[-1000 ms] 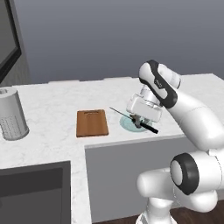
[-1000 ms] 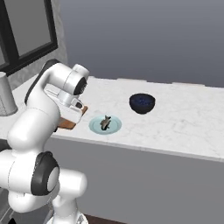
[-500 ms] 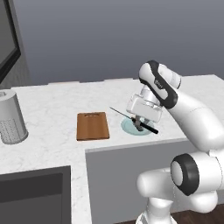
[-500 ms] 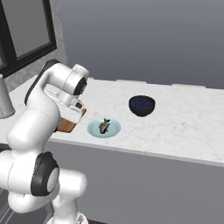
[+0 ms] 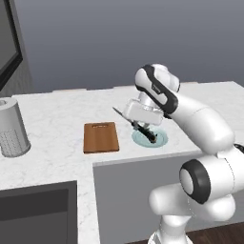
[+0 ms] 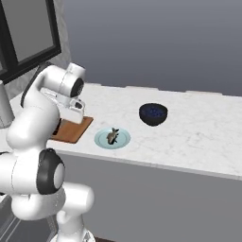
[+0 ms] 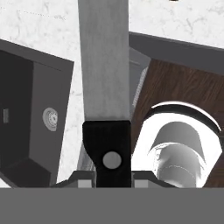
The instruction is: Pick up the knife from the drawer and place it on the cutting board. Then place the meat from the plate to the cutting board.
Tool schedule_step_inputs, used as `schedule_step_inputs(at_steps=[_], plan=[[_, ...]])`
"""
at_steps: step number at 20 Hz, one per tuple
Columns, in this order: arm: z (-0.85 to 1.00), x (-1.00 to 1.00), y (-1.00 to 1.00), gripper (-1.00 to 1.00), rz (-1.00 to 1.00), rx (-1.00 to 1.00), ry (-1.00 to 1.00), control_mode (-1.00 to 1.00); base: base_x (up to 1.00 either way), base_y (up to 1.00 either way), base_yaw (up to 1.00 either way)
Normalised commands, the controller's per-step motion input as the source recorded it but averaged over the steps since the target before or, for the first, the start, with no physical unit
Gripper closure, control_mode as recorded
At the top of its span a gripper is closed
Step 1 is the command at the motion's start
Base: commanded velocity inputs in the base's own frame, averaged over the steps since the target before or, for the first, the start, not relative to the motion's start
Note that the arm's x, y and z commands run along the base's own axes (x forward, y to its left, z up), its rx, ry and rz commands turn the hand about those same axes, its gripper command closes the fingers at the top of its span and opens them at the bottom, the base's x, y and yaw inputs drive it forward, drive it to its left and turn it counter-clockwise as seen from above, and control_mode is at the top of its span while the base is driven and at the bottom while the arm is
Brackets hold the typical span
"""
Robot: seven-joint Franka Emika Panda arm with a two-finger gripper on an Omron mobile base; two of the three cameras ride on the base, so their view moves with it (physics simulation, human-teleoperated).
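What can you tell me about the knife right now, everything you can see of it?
The knife is slim, with a black handle and a grey pointed blade. It is clamped by the handle in the shut jaws of the gripper, lifted off the counter and slanted, its tip towards the back wall and its handle end over the plate, right of the cutting board. In the hand view a rivet shows on the handle.

Glossy white shells all along this arm (image 5: 205, 121), thick rounded segments, each joint ringed in dark grey to black. A big round dark cap marks the lower joint (image 5: 194, 181), the rounded base column (image 6: 47, 174) is plain white. Up top, a boxy white hand block (image 5: 142, 113), dark band curving over the wrist
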Motion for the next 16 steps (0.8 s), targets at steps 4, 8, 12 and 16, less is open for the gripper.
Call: schedule_step_inputs(at_steps=[4, 8, 12, 16], plan=[[-0.05, 0.89, 0.99, 1.0, -0.14, -0.2, -0.01, -1.0, 0.0, 0.0, 0.0], [-0.3, 0.82, 0.79, 1.0, -0.15, -0.13, 0.0, -1.0, 0.0, 0.0, 0.0], [-0.72, 0.66, 0.53, 1.0, -0.2, -0.03, 0.0, -1.0, 0.0, 0.0, 0.0], [-0.62, 0.47, 0.13, 1.0, -0.26, -0.11, -0.11, -1.0, 0.0, 0.0, 0.0]])
